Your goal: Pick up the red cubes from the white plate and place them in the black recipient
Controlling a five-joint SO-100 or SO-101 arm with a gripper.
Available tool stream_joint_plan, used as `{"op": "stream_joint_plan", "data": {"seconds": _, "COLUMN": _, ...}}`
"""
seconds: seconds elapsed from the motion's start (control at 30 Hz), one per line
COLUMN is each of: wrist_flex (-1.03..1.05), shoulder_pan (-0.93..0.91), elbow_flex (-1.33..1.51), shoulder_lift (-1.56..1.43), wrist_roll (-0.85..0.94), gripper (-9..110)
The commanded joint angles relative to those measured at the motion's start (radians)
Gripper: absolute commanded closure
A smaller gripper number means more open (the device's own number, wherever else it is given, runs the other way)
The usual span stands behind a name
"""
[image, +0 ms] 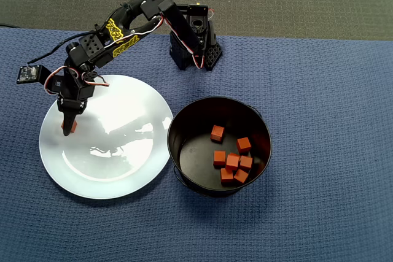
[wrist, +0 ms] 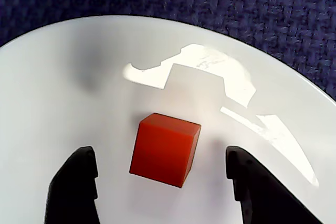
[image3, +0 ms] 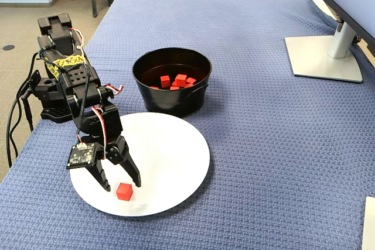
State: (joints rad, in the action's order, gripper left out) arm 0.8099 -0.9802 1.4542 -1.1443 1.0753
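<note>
Gripper (image3: pixel 121 180) hangs wide open over the plate (image3: pixel 176 150), jaws either side of the last cube (image3: pixel 123 191), prob. lined up to grab it. Approx. seven cubes (image: pixel 233 162) lie in the pot (image: pixel 184 121) beside the plate.

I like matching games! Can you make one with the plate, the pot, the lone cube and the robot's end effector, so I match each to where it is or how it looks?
Things:
1. plate
2. pot
3. lone cube
4. end effector

Descriptions:
A. black, holds seven red cubes
B. open, one finger on each side of a cube
C. white, lies on the blue cloth
D. red, sits on the plate

Pairs: 1-C, 2-A, 3-D, 4-B
</note>
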Motion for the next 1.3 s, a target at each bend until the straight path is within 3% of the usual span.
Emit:
{"op": "stream_joint_plan", "data": {"seconds": 0.0, "wrist_flex": 0.003, "shoulder_pan": 0.031, "elbow_flex": -0.067, "shoulder_lift": -0.009, "wrist_roll": -0.023, "gripper": 78}}
{"op": "stream_joint_plan", "data": {"seconds": 0.53, "wrist_flex": -0.005, "shoulder_pan": 0.037, "elbow_flex": -0.109, "shoulder_lift": 0.052, "wrist_roll": -0.054, "gripper": 83}}
{"op": "stream_joint_plan", "data": {"seconds": 0.8, "wrist_flex": -0.015, "shoulder_pan": 0.034, "elbow_flex": -0.109, "shoulder_lift": 0.051, "wrist_roll": -0.067, "gripper": 101}}
{"op": "stream_joint_plan", "data": {"seconds": 1.0, "wrist_flex": -0.018, "shoulder_pan": 0.037, "elbow_flex": -0.112, "shoulder_lift": 0.025, "wrist_roll": -0.091, "gripper": 102}}
{"op": "stream_joint_plan", "data": {"seconds": 1.27, "wrist_flex": 0.319, "shoulder_pan": 0.133, "elbow_flex": -0.307, "shoulder_lift": -0.219, "wrist_roll": -0.202, "gripper": 102}}
